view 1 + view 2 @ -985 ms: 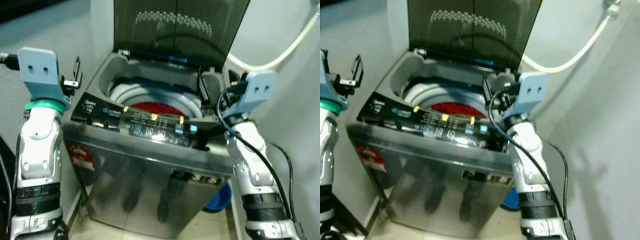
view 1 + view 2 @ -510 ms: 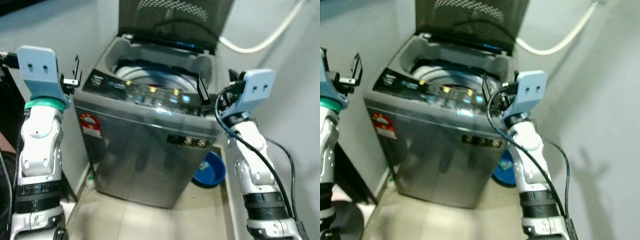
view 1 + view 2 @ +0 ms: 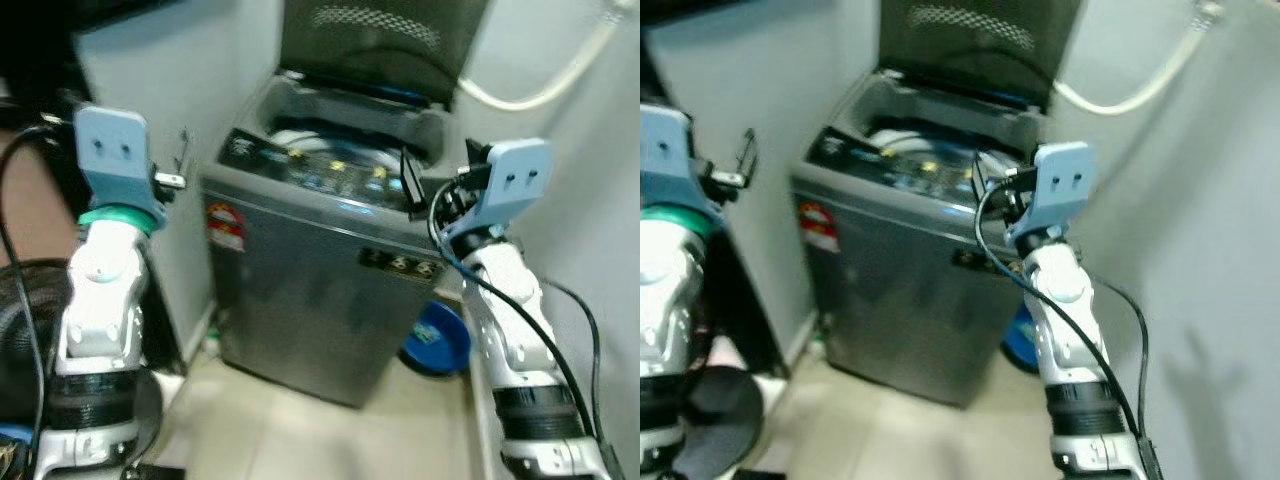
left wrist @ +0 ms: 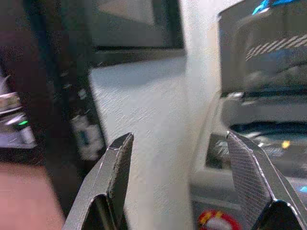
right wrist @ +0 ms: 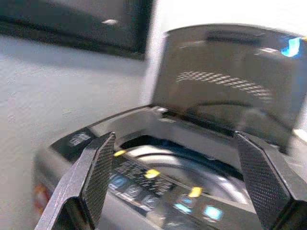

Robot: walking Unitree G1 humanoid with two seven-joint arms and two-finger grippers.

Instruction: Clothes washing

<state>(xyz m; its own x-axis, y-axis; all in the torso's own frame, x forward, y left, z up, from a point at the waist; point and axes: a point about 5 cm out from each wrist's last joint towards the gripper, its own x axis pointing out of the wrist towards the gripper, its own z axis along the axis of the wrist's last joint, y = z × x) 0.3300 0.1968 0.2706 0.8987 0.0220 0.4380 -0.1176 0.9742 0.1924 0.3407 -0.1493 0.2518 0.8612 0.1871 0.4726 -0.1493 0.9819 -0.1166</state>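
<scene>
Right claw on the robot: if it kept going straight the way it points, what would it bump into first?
Probably the grey top-loading washing machine: between the open right claw's fingers lie its control panel and drum opening, with the raised dark lid behind. Depth is hard to judge in this blurred view.

All of my head views are smeared with motion blur, so the labels on the washing machine [image 3: 330, 290] control panel [image 3: 320, 170] cannot be read; only coloured specks show. The round red sticker [image 3: 226, 226] at the machine's front left is too blurred to make out. What lies inside the drum [image 5: 192, 160] is hidden behind the tub rim. The raised lid [image 3: 385, 45] is cut off by the top edge of the frame. The blue basin [image 3: 437, 340] at lower right is half hidden behind my right arm and the machine. The white hose [image 3: 1140, 85] runs out at the upper right corner. My forearms are cut off at the bottom edge.
</scene>
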